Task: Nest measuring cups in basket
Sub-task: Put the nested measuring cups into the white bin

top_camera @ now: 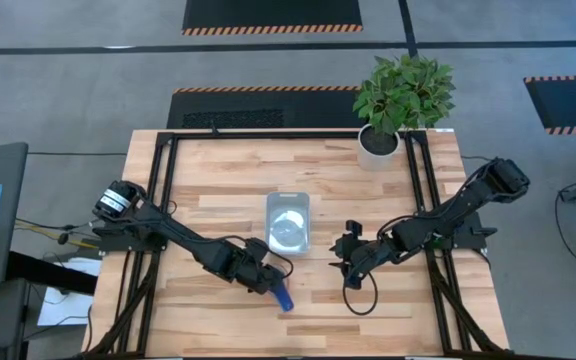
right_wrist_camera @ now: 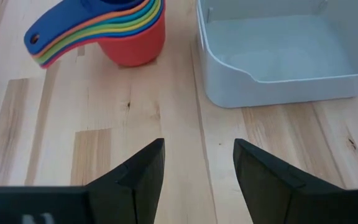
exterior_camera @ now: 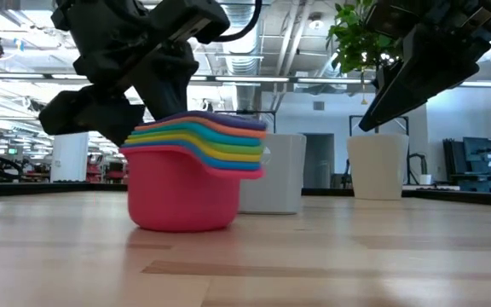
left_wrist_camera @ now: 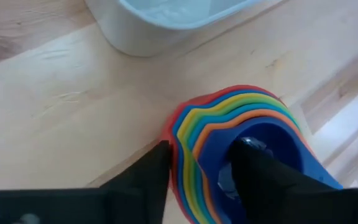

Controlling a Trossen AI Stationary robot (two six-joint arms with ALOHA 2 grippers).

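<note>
red at the bottom, the nested measuring cups (exterior_camera: 196, 175) stand on the wooden table (top_camera: 218, 180) just beside the empty basket (top_camera: 288, 222), not in it.

from overhead the left gripper (top_camera: 265, 279) hides most of the stack and only the dark blue handle pokes out. that arm reaches low across the table, fingers (left_wrist_camera: 145, 177) pinching the stack's rim, one outside and one inside the top cup. the right gripper (right_wrist_camera: 197, 163) hangs over bare wood on the basket's other side, fingers spread and holding nothing.
</note>
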